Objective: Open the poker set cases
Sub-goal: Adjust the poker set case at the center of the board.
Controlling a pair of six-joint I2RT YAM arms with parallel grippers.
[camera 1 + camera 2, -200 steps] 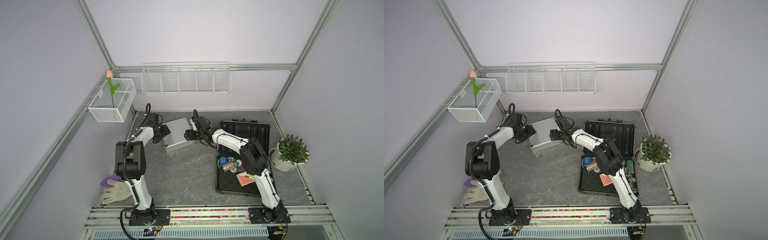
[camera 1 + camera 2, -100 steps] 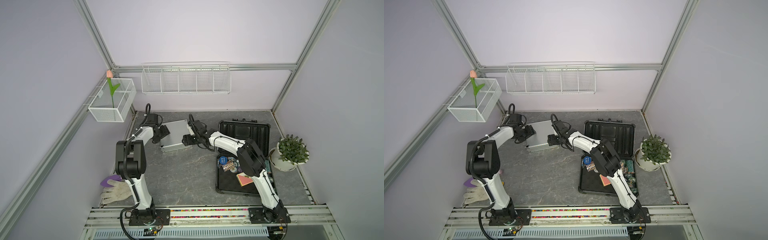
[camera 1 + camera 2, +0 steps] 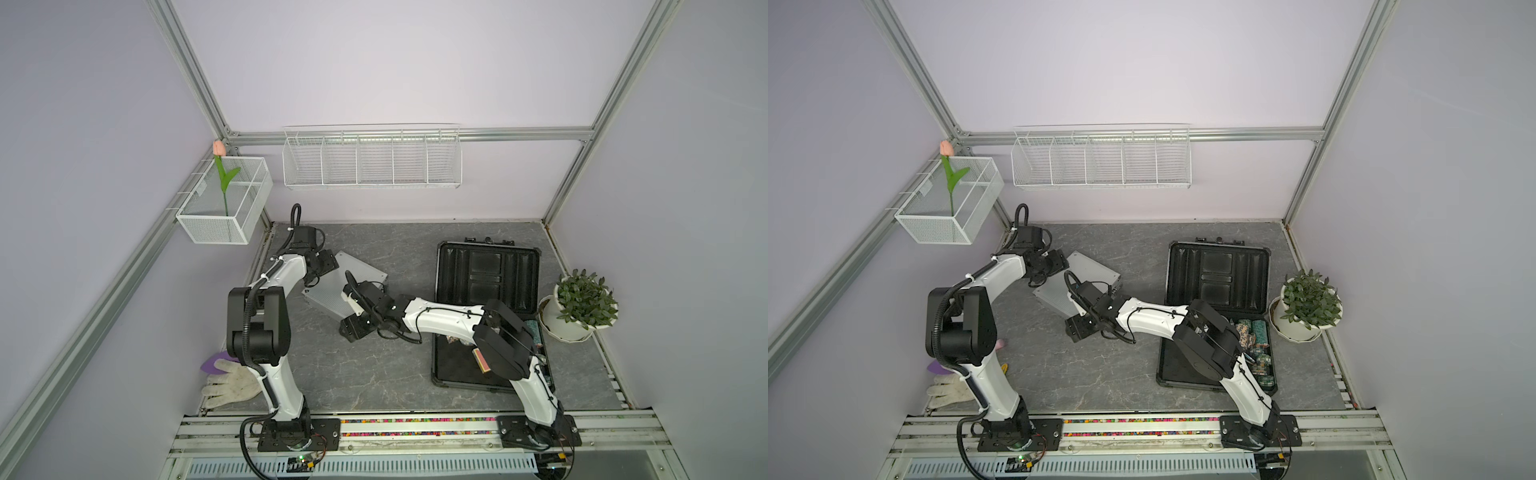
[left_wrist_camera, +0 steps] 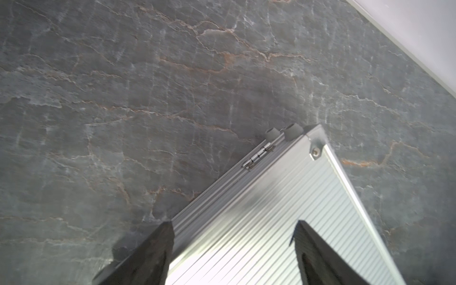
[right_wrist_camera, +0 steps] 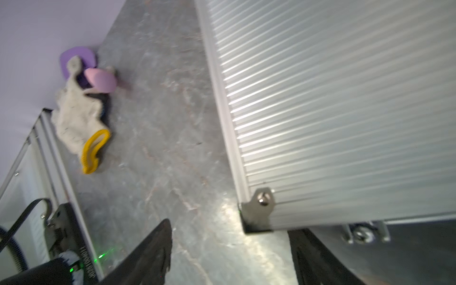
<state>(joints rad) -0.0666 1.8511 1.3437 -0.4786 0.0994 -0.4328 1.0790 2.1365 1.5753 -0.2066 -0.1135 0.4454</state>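
Observation:
The small silver ribbed case (image 3: 347, 286) (image 3: 1077, 278) lies shut and turned cornerwise at the back left of the table. My left gripper (image 3: 322, 269) (image 4: 233, 227) hangs open over its back corner, one finger (image 4: 148, 254) at the hinge edge and one finger (image 4: 318, 251) above the lid (image 4: 271, 222). In front of the case's near corner (image 5: 256, 212), my right gripper (image 3: 352, 329) (image 5: 230, 227) is open with only table between its fingers. The large dark case (image 3: 486, 274) (image 3: 1219, 274) lies open at the right, its lid flat.
Poker chips (image 3: 1254, 336) fill only part of the dark case's base, under my right arm. A potted plant (image 3: 582, 303) stands at the right edge. A white glove (image 3: 232, 382), purple pieces (image 5: 76, 61) and a yellow comb-like piece (image 5: 95, 150) lie front left. Wire baskets (image 3: 372, 160) (image 3: 226, 203) hang on the walls.
My right gripper has swung from the silver case's right side round to its front corner. The case has turned and slid a little to the left. The left gripper stayed at its back corner.

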